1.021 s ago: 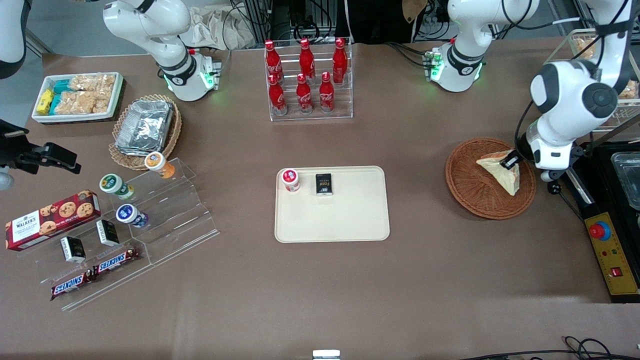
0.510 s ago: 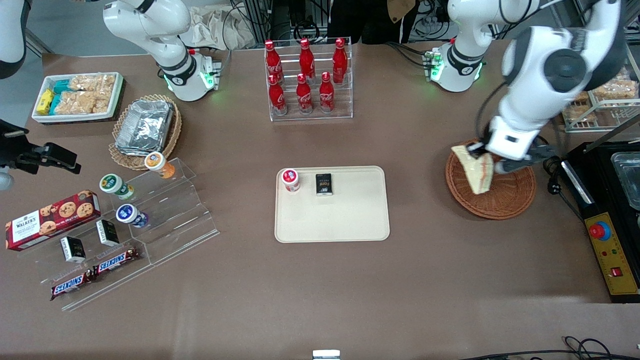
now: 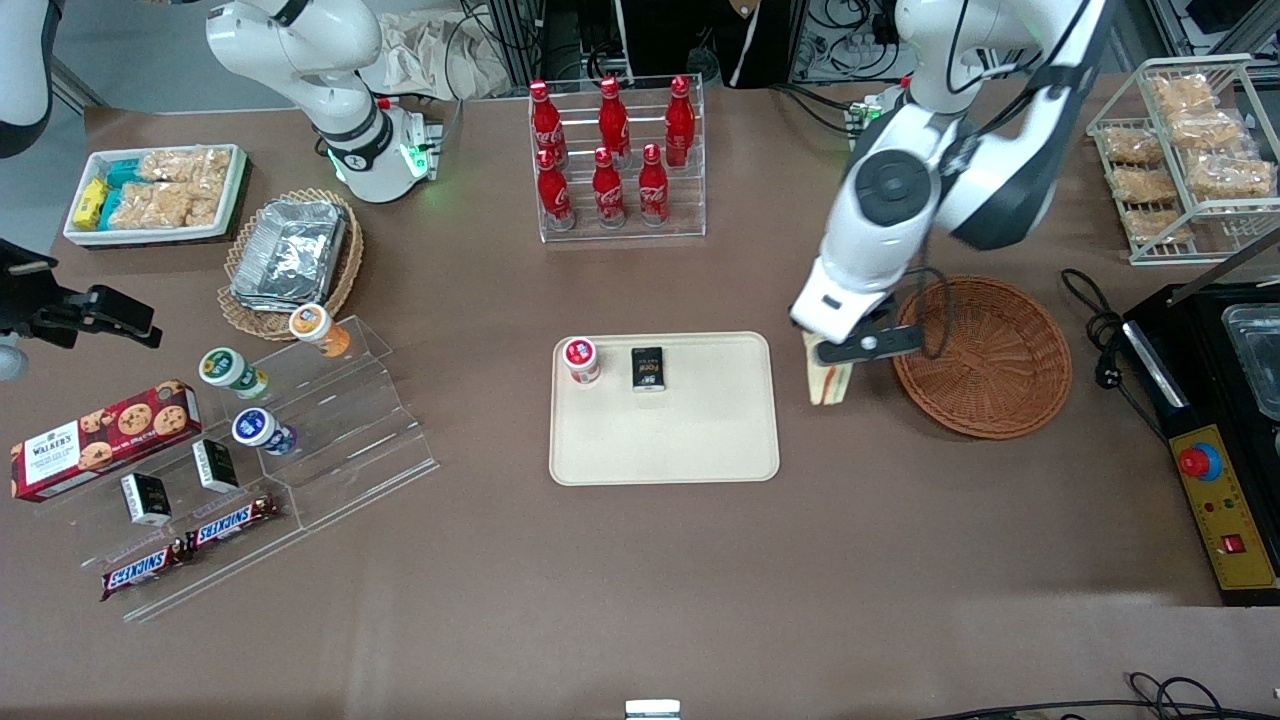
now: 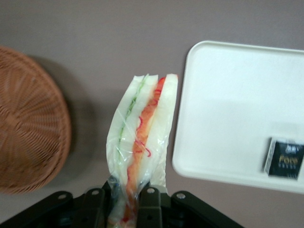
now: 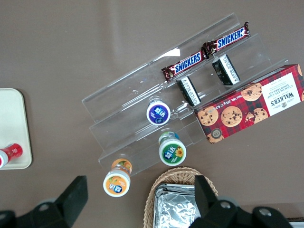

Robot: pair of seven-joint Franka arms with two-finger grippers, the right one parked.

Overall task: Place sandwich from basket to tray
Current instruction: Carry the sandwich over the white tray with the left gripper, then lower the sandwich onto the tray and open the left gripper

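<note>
gripper [image 3: 836, 352] up over counter [image 3: 640, 580], jaws clamped on sandwich [image 4: 141, 142], wedge dangling below. basket [image 3: 985, 356] just one side of jaws, tray [image 3: 664, 440] other side.

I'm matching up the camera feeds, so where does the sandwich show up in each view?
Front view: sandwich hangs from the end effector, between tray and basket.
Left wrist view: sandwich clamped edge-up, above the table.
Right wrist view: not in it.
Shared landmark: the tray.
</note>
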